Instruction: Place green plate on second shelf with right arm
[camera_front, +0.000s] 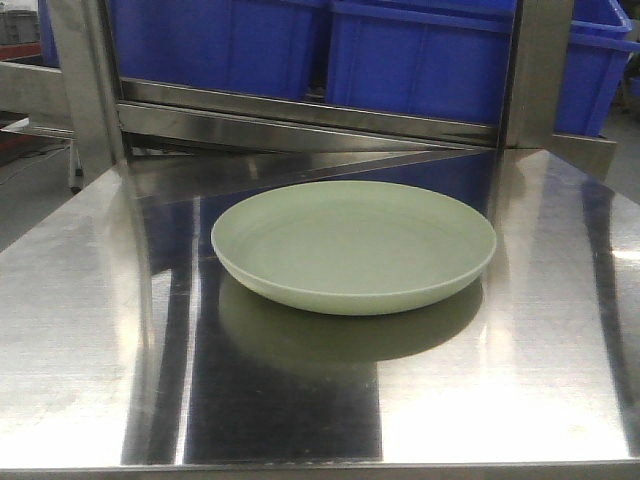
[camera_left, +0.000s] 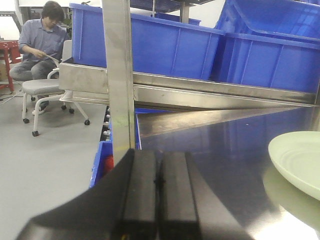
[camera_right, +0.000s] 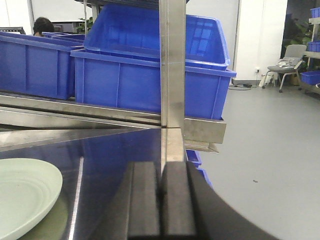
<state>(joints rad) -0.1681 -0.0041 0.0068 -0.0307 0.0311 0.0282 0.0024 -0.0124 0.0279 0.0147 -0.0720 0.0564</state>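
The green plate (camera_front: 354, 245) lies flat and empty in the middle of a steel table (camera_front: 90, 330). From the left wrist its rim (camera_left: 297, 162) shows at the right edge, and from the right wrist it (camera_right: 22, 195) shows at the lower left. My left gripper (camera_left: 159, 167) hangs shut and empty, left of the plate and apart from it. Off to the plate's right, the right gripper (camera_right: 161, 172) is shut too, holding nothing. Neither gripper appears in the front view.
A steel shelf rail (camera_front: 300, 110) runs behind the table and carries several large blue bins (camera_front: 420, 60). Upright steel posts (camera_left: 120, 75) (camera_right: 172, 65) stand at the table's back corners. A person sits on a wheeled chair (camera_left: 42, 87) far left.
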